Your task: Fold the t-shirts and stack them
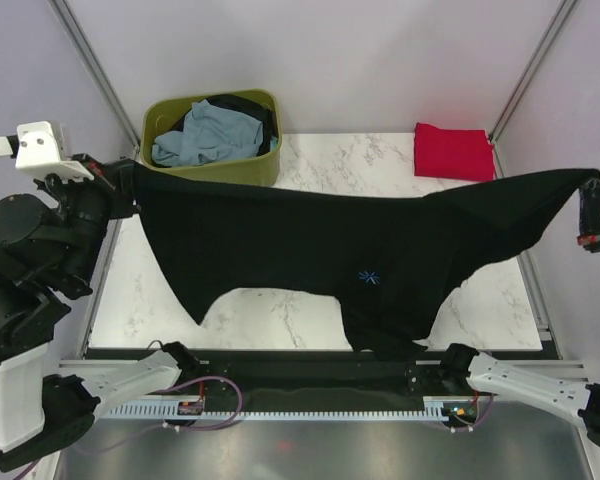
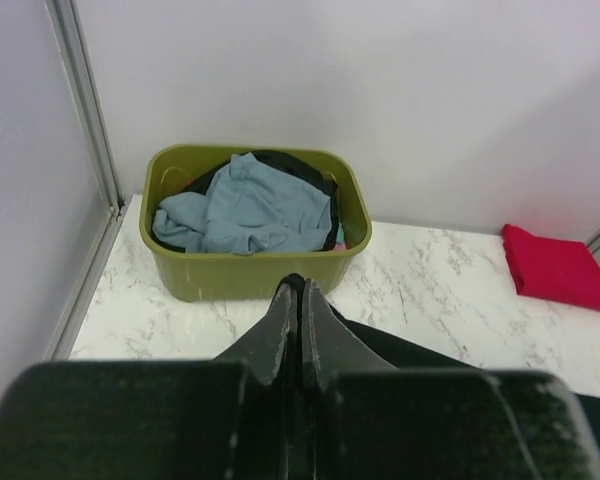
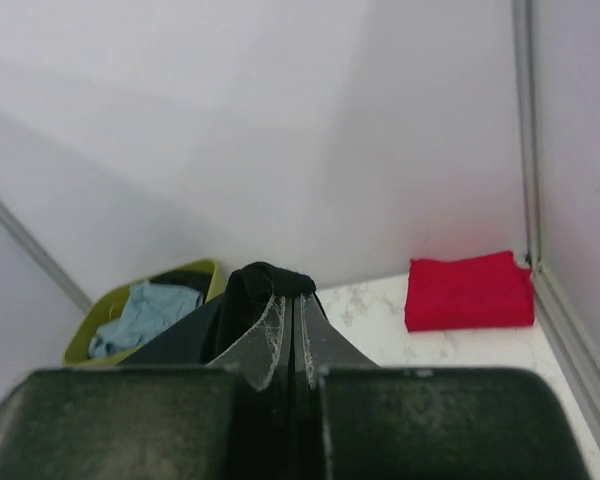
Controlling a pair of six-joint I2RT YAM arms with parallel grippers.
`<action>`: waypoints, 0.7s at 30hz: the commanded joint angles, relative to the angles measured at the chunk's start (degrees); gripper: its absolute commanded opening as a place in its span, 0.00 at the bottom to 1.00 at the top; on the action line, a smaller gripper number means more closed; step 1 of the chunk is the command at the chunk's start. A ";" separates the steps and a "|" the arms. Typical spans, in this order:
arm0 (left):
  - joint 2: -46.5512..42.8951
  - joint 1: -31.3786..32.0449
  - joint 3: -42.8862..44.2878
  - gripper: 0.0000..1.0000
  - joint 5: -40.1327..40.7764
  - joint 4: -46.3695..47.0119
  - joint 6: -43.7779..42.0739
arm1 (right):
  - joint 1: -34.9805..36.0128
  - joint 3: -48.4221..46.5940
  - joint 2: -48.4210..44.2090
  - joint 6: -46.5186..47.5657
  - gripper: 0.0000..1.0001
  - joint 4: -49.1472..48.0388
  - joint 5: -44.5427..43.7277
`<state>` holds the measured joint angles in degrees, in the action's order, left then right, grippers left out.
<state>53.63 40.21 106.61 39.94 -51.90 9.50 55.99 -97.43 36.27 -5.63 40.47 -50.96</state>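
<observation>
Now: black t-shirt (image 1: pixel 320 250) stretched between both grippers

- Top view: the black t-shirt spans nearly the whole frame, from middle left to upper right, sagging in the centre. A small blue starburst print (image 1: pixel 369 277) shows right of centre.
- Left gripper (image 1: pixel 128 183), middle left of the top view: clamped on the shirt's left end. In the left wrist view the two fingers are pressed flat together, with black cloth spreading out below and to the right of them.
- Right gripper (image 1: pixel 592 188), at the right edge of the top view: pinching the shirt's right end. In the right wrist view the fingers are closed tight and a bunch of black cloth sits over their tips.
- The shirt's lowest folds hang at the bottom centre of the top view, by the near edge of the white marbled table (image 1: pixel 280 320). Cannot tell whether they rest on it.
- Red t-shirt (image 1: pixel 452 152): folded into a flat rectangle in the upper right of the top view, lying on the table in the far corner, apart from the black one.
- Olive-green tub (image 1: pixel 230 170): upper left of the top view, on the table against the back wall. Inside it lies a crumpled blue-grey t-shirt (image 1: pixel 205 135), with a dark garment (image 1: pixel 252 106) underneath and behind it, only partly visible.
</observation>
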 commanded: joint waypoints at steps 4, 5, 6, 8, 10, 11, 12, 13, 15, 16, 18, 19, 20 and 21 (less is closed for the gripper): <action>9.97 -0.30 6.14 0.02 3.12 1.63 -6.33 | 3.59 -10.76 17.05 20.72 0.00 -12.76 -20.82; 11.83 -0.30 7.11 0.02 3.12 0.76 -6.42 | 7.08 -10.77 21.34 27.71 0.00 -15.74 -23.98; 14.11 -0.39 8.08 0.02 2.51 -0.04 -5.99 | 7.90 -10.77 23.30 29.86 0.00 -20.64 -25.75; 21.14 -2.66 11.59 0.02 1.90 -5.10 -4.32 | 7.65 -13.64 29.43 31.55 0.00 -21.22 -26.90; 24.84 -7.14 12.75 0.02 -8.17 -8.55 -0.02 | 4.68 -13.84 32.71 31.56 0.00 -21.31 -25.70; 27.12 -12.03 11.36 0.02 -12.74 -8.83 1.21 | -2.65 -12.10 35.51 30.95 0.00 -21.31 -24.38; 27.93 -14.08 9.60 0.02 -19.14 -8.31 2.70 | -6.73 -11.65 37.19 26.24 0.00 -16.87 -22.36; 28.89 -15.67 4.54 0.02 -19.90 -7.44 3.24 | -11.73 -12.17 39.38 21.50 0.00 -11.17 -18.34; 32.40 -19.71 -0.50 0.02 -22.00 -4.54 3.68 | -29.39 -13.58 48.16 8.25 0.00 -0.27 2.47; 34.07 -21.12 -3.39 0.02 -22.97 -4.44 4.03 | -33.53 -12.36 51.32 5.83 0.00 0.22 6.79; 40.48 -24.29 -4.30 0.02 -23.77 -4.26 5.09 | -39.98 -11.02 61.25 2.30 0.00 1.36 14.90; 42.51 -25.60 -4.13 0.02 -24.12 -4.26 5.09 | -40.86 -12.51 68.42 -1.02 0.00 2.67 16.66; 45.05 -26.14 -3.60 0.07 -24.12 -4.44 4.83 | -41.74 -15.83 71.54 -1.92 0.19 3.73 18.25; 48.56 -26.58 -2.90 0.17 -24.30 -4.61 4.57 | -41.75 -17.08 74.01 -2.28 0.36 4.87 20.79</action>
<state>98.65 15.64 102.24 19.07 -55.96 11.88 15.42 -110.74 104.16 0.58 36.38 -43.27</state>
